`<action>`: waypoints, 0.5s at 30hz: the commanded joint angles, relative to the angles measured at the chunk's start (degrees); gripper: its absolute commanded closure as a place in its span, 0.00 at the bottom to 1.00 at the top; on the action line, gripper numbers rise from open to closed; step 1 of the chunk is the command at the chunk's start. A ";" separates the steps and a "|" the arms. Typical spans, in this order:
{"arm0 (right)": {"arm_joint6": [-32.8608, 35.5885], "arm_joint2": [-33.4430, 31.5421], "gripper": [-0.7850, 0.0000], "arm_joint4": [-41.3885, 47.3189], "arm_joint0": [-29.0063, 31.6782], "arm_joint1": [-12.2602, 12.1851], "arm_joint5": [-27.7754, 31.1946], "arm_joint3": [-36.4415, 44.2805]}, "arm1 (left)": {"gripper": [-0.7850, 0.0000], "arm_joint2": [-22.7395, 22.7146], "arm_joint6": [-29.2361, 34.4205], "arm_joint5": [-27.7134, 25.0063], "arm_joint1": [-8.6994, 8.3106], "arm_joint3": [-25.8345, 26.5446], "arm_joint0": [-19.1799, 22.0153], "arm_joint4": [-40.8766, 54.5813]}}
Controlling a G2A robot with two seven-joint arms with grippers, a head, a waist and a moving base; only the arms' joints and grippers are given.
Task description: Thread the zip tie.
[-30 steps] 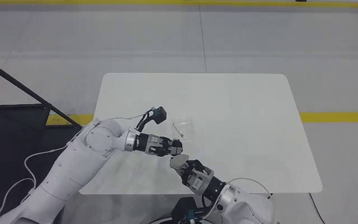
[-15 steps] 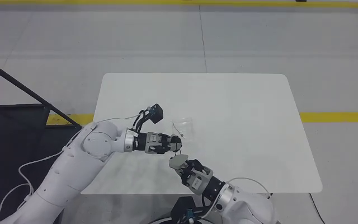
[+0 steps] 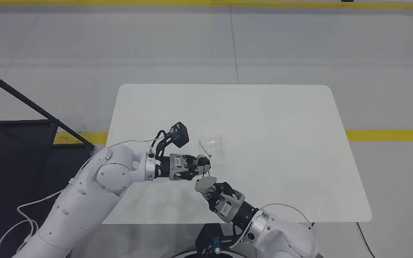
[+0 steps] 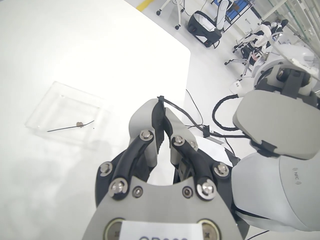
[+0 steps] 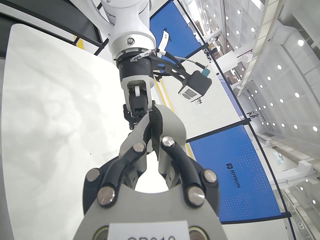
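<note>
The desk (image 3: pixel 290 129) is a smooth, matt white board, and the tray (image 4: pixel 65 106) on it is clear, glossy plastic. The zip tie (image 4: pixel 175 106) is thin black plastic with a slight sheen. The left pincer (image 4: pixel 161 116) and right pincer (image 5: pixel 153 123) have smooth matt grey plastic finger shells, ribbed black rubbery pads (image 5: pixel 155 133) and shiny bare-metal screws (image 4: pixel 207 188).

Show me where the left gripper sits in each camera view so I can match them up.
Top view: left gripper over the table, just robot-side of the clear tray.
Left wrist view: left gripper in the foreground, shut on the zip tie.
Right wrist view: left gripper just beyond the right gripper.
Shared landmark: the white table.
</note>
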State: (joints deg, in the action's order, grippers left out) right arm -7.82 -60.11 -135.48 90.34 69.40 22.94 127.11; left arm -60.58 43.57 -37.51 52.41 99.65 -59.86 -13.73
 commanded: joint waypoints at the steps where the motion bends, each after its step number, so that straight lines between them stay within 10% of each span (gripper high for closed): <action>1: 0.26 0.03 1.00 0.17 -0.07 -0.01 -0.46 0.00 | 1.00 -0.36 -0.89 0.09 -0.06 0.74 -0.63 -1.73; 15: 2.18 -0.28 1.00 0.13 0.58 -0.13 -5.71 -0.12 | 1.00 -1.83 -3.86 1.09 -0.35 5.11 -4.18 -9.54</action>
State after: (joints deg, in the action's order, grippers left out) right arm -6.24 -60.48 -135.09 90.91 69.25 17.68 127.00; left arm -62.35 39.77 -36.43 52.07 104.47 -63.87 -22.96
